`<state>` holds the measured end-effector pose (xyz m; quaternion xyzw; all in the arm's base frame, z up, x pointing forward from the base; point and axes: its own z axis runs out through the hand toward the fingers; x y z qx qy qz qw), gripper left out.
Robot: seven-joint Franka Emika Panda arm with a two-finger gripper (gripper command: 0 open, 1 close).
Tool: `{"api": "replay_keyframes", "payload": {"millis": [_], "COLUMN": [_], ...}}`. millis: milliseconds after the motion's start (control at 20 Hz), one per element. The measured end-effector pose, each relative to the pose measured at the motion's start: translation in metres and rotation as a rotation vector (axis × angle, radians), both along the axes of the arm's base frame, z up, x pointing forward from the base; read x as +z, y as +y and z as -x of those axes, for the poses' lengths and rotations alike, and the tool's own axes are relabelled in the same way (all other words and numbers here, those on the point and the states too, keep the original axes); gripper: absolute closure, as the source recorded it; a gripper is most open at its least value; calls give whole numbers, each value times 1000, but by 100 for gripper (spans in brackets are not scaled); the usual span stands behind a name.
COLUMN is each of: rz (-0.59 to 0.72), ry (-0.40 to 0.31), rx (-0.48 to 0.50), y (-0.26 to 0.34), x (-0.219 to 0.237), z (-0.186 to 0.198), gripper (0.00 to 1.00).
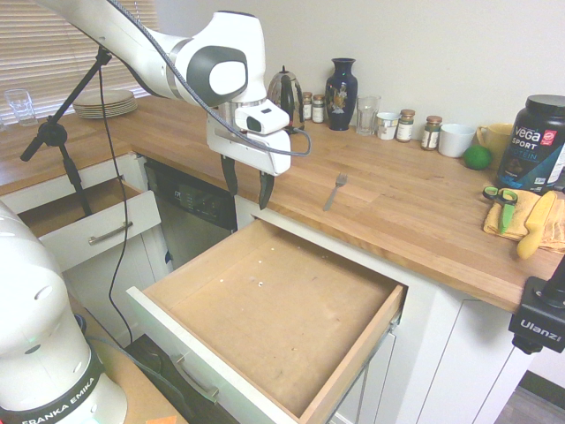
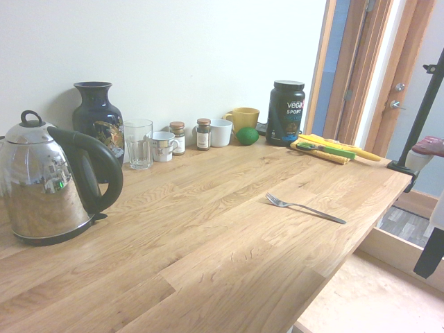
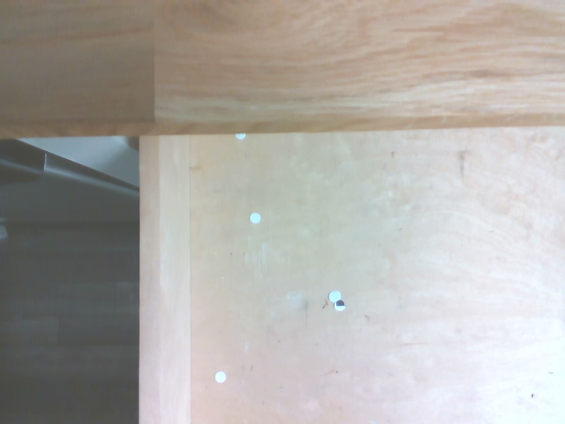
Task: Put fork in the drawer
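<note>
Pincer hangs pointing straight down over the back corner of the open drawer, close to the counter edge. Fingers spread apart, released, nothing between them. Only a dark finger shows at the edge of the second exterior view.

Fork lies flat on the butcher-block counter, off to the side of the pincer and a little beyond it, near but not touching. Tines point toward the wall, handle toward the counter's front edge. Fork lies alone on a bare stretch of wood.

Drawer pulled well out below the pincer; brown board floor bare apart from a few small pale specks. White front with metal bar handle is on the side nearest the first exterior camera.

Further past the pincer, along the wall: steel kettle, dark blue vase, clear glass, small jars, white cup, yellow mug, green lime, black supplement tub. Yellow cloth with scissors beyond the fork.

On the pincer's other side, a smaller white-fronted drawer stands partly open.
</note>
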<state>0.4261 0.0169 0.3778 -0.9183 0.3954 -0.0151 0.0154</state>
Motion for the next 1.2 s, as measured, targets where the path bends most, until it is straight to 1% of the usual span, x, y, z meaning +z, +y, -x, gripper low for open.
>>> {"api": "replay_keyframes", "payload": {"millis": [450,750,950,1200], "rz": [9,24,24,26], "ry": [-7,-28,-35,-37], "rx": [-18,33,75,109], "y": [-12,-29,-41,-58], "x": [-3,5,8,8], "z": [1,-6,-24,-62], "gripper": [0,0,0,0]}}
